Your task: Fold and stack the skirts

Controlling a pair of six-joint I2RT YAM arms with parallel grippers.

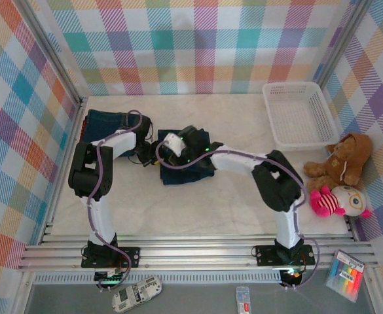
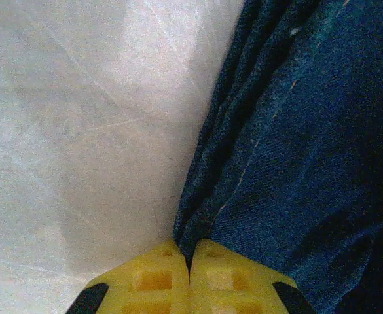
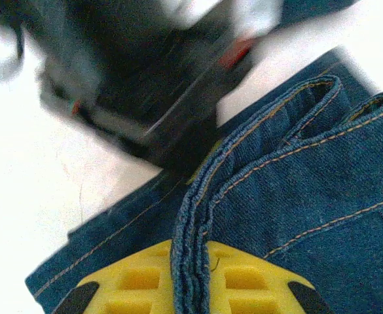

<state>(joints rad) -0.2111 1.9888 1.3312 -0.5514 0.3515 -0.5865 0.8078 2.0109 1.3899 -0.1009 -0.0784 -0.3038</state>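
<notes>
Table [image 1: 230, 209] is carrying most items, its white surface lying between checked walls [image 1: 198, 46]. Left arm [image 1: 93, 176] and right arm [image 1: 276, 183] are both reaching inward from their bases and meeting over the middle of the surface. White slatted basket [image 1: 289, 84] is sitting at the far right corner, well apart from both arms. Folded denim skirt [image 1: 191, 169] is lying at the centre of the table, partly under the two wrists. Second denim skirt [image 1: 109, 121] is lying at the far left near the wall, beyond the left arm. Brown teddy bear [image 1: 345, 160] is sitting at the right edge, with a pink soft toy [image 1: 328, 201] lying just beside it on the near side.

Left gripper [image 2: 189, 265] is sitting at the left edge of the folded denim skirt [image 2: 296, 163]. Its yellow fingers [image 2: 155, 281] are pressing fully together and pinching a folded edge of the cloth at their tips, with bare table to the left.

Right gripper [image 3: 191, 281] is clamping down on the same skirt [image 3: 309, 170]. A stitched hem, several layers thick, is running up between its yellow fingers [image 3: 135, 278]. A blurred dark wrist body is crossing the top of that view.
</notes>
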